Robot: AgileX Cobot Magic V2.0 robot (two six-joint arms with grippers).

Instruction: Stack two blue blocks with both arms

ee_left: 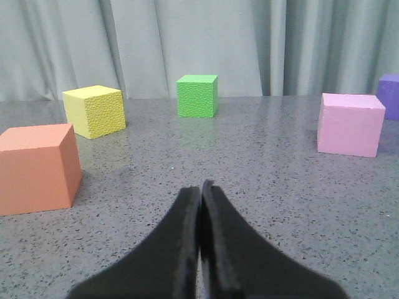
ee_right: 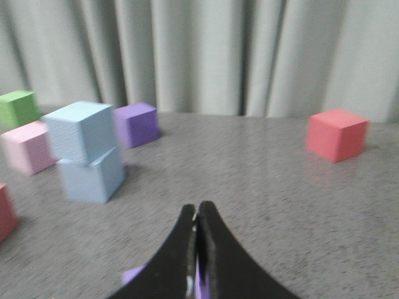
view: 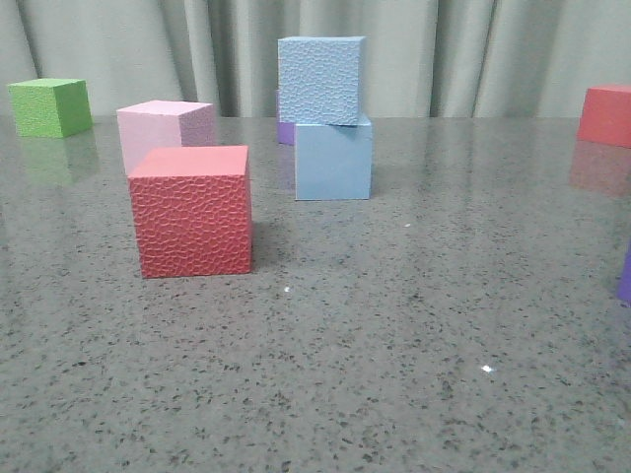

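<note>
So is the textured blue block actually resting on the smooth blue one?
Touching. Front view shows the textured blue block sitting directly on the smooth blue block, no gap between them.

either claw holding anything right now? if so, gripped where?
Nothing held. Left claw and right claw are both shut and empty. The blue blocks stand stacked, apart from both.

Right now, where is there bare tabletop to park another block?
The near table in front of the textured red cube is free, as is the stretch between the blue stack and the far red cube. Crowded: pink cube, red cube and stack.
</note>
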